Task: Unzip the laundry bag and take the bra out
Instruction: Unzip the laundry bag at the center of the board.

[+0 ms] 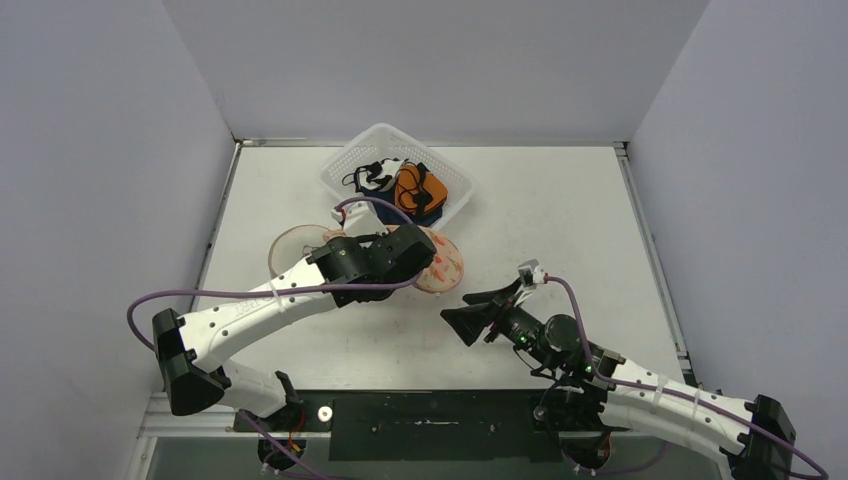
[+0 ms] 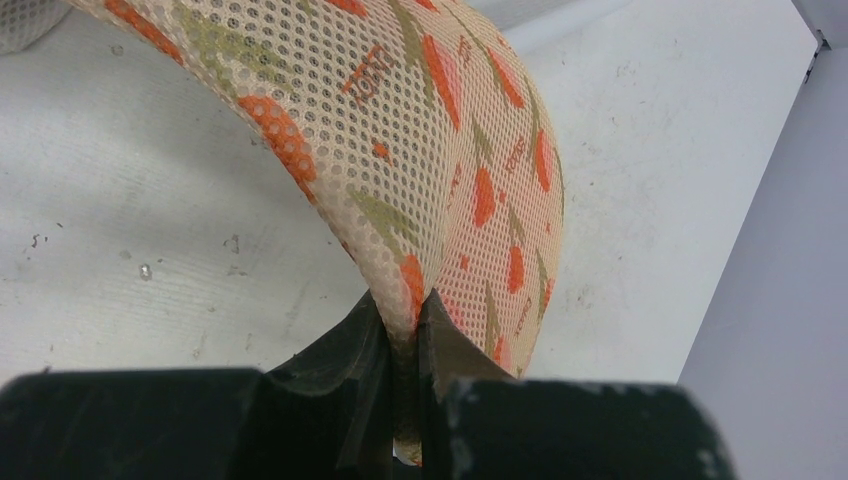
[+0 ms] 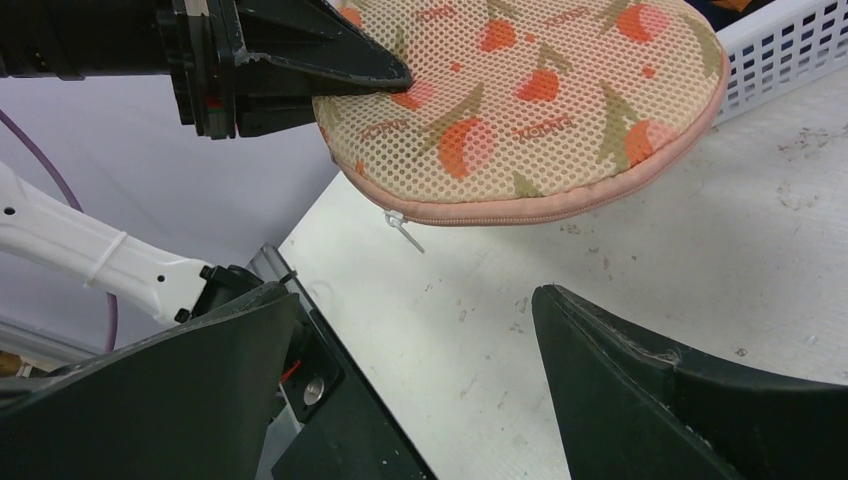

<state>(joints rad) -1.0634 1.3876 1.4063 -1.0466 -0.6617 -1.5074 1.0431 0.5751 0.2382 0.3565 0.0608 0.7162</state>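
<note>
Top external view shows, nearest the arm bases, the right gripper (image 1: 468, 308) well above the table (image 1: 560, 220), its fingers spread wide with nothing between them, pointing at the laundry bag (image 1: 446, 266) just beyond. From above, the left gripper (image 1: 420, 250) is mostly lost under its own arm, so the grip cannot be read there. The left wrist camera settles it: the two dark fingers (image 2: 370, 350) are pinched tight on the bag's edge, and the orange-printed mesh arches up and away from them. Only the right wrist camera shows the zipper. A pink zipped seam runs along the bag's near edge and looks shut, with the small white zipper pull (image 3: 408, 232) dangling at its left end, near where the left gripper bites the mesh. What lies inside the bag cannot be made out in any view. Farthest back, a white basket (image 1: 345, 160) holds orange, black and white clothing, just behind the bag.
</note>
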